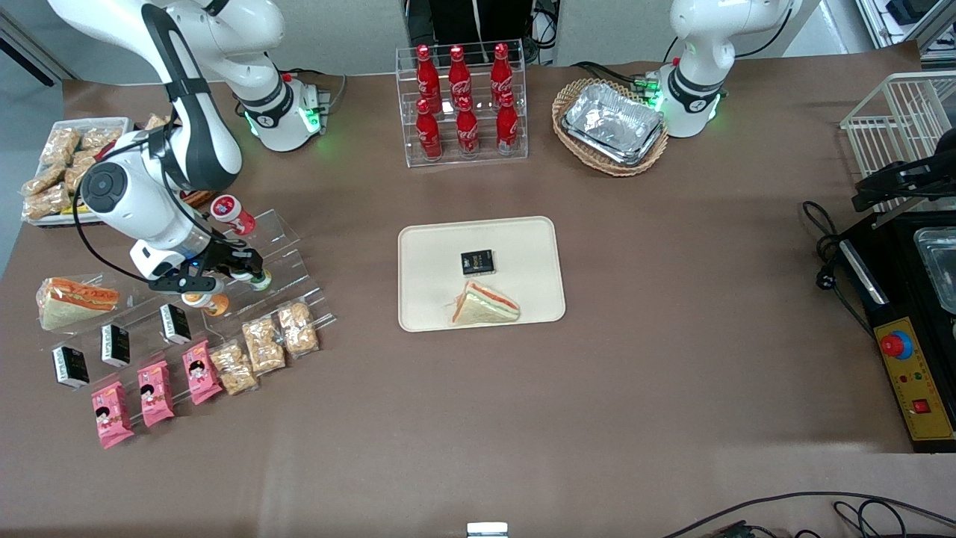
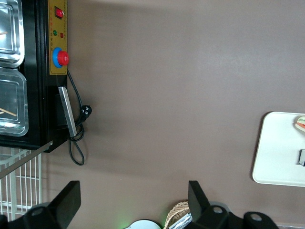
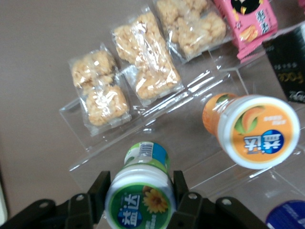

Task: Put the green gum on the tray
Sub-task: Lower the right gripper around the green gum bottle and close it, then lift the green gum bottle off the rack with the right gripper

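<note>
The green gum point(image 3: 138, 200), a green bottle with a white lid bearing a green mark, lies on a clear acrylic rack point(image 3: 200, 157). My right gripper point(image 3: 140, 180) has a black finger pressed on each side of the lid. In the front view the gripper point(image 1: 250, 275) is low over the rack at the working arm's end of the table, with the gum point(image 1: 260, 282) at its tips. The cream-beige tray point(image 1: 523, 239) lies flat at the table's middle, well apart from the gripper, and holds a sandwich point(image 1: 485, 305) and a black packet point(image 1: 476, 261).
An orange bottle point(image 3: 257, 131) with a white lid lies beside the gum and a blue lid point(image 3: 288, 217) shows near it. Rice snack packs point(image 3: 143, 57), pink packets point(image 1: 153, 392) and black boxes point(image 1: 116, 344) sit on the racks. A cola bottle stand point(image 1: 463, 104) and a basket of foil trays point(image 1: 612, 123) stand farther back.
</note>
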### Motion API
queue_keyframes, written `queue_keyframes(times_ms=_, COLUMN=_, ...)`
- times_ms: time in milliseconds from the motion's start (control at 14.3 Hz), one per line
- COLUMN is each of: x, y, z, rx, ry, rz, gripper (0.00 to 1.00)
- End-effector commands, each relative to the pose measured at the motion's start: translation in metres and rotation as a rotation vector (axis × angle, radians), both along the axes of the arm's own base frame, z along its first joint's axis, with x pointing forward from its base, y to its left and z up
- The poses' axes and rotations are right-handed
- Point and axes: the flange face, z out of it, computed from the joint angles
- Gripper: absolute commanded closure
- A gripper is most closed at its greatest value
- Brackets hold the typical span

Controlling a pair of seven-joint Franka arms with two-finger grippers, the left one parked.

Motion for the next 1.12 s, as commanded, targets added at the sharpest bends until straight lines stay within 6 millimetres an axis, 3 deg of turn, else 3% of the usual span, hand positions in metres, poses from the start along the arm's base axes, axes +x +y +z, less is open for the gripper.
queue_keyframes(times_ms=0, x=0.021, y=-0.002, z=0.068, rx=0.004, ry=0.031, rz=0.053, gripper=0.9)
queue_keyframes(times_ms=350, x=0.051, y=-0.006, z=0.181, rx=0.011, ry=0.099, rz=0.077, gripper=0.89)
queue_keyframes(times_ms=630, x=0.067, y=-0.009, z=0.243, rx=0.013, ry=0.132, rz=0.081, gripper=0.89)
queue_keyframes(times_ms=770, x=0.069, y=0.001, z=0.263, rx=0.024, ry=0.149, rz=0.089, gripper=0.89)
queue_keyframes(times_ms=910, x=0.068, y=0.012, z=0.264, rx=0.046, ry=0.147, rz=0.105, gripper=0.89)
queue_keyframes(times_ms=1050, x=0.064, y=0.041, z=0.261, rx=0.109, ry=0.166, rz=0.094, gripper=0.89)
